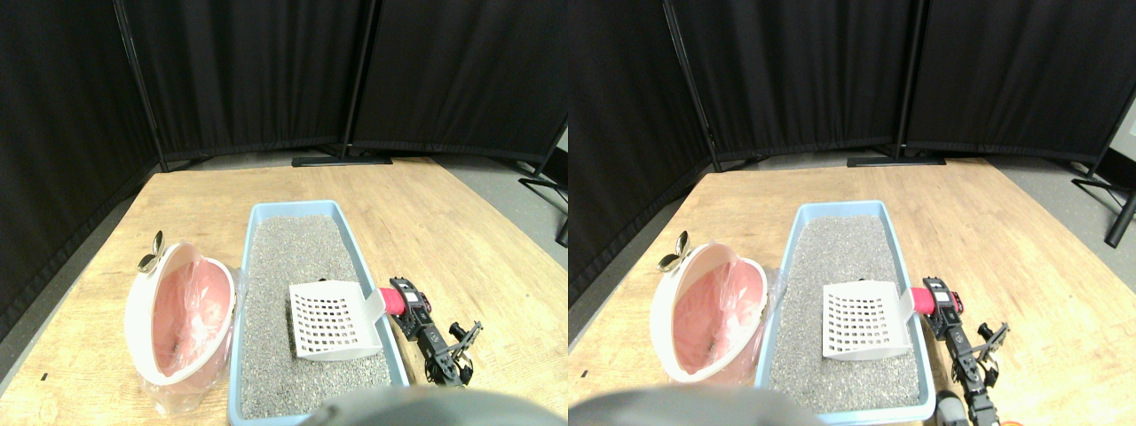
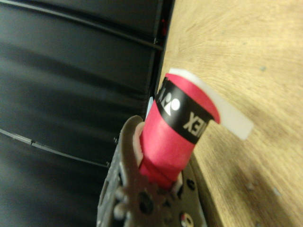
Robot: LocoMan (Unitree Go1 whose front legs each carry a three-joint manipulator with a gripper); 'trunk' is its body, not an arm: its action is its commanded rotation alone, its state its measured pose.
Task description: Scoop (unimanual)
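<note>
Scoop (image 1: 330, 319): one, white, slotted, lying on the grey litter (image 1: 293, 266) near the right wall of the one blue tray (image 1: 359, 232). Its red-wrapped handle (image 1: 392, 300) sticks out over that wall. Right claw (image 1: 406, 302) pinches the handle; the wrist view shows the wrap seated in the jaw frame. One pink-lined white bin (image 1: 177, 315) stands just left of the tray, on the wooden table (image 1: 444, 231).

White slotted plastic scoop (image 1: 331, 319) w/ red-wrapped handle (image 1: 391, 302) rests flat on grey litter (image 1: 293, 266). Sits in near-right part of light-blue rectangular tray (image 1: 257, 222); handle crosses right rim.
</note>
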